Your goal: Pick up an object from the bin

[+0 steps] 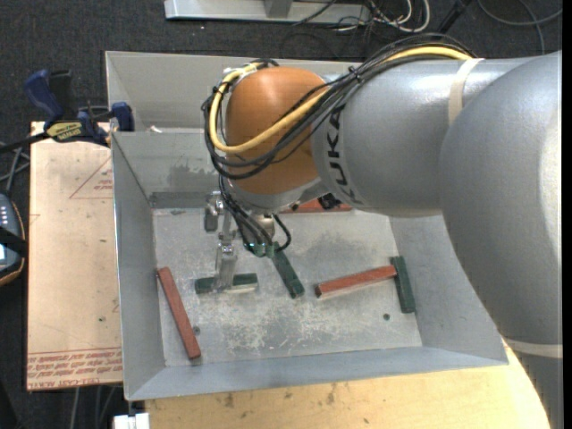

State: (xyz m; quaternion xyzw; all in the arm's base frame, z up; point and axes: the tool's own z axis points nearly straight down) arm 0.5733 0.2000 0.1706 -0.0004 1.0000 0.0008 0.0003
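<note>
Grey metal bin point(134, 239) with sloping walls, seen from above, holding a few loose bars spread apart on its scuffed floor. The silver KUKA arm point(429, 132) enters from the right. Its wrist carries a rounded orange cover point(268, 123) looped by yellow and black cables point(213, 128).

Below the cover the jaws point down over the left-centre of the floor, directly above the middle of a short dark green bar point(226, 284) that lies crosswise there. Whether the jaws are spread or pressed together cannot be told, nor whether they touch the bar. Nothing is seen lifted.

Just to the right of this bar lies a second dark green bar point(289, 276), set diagonally with its upper end under the wrist. Farther right, a red-brown flat bar point(356, 281) lies nearly level, its right end meeting a third dark green bar point(402, 284) that runs front to back.

A long red-brown strip point(179, 314) lies slanted by the left wall, well apart from the others. Another red-brown piece point(308, 206) shows partly at the back, mostly hidden beneath the arm.
</note>
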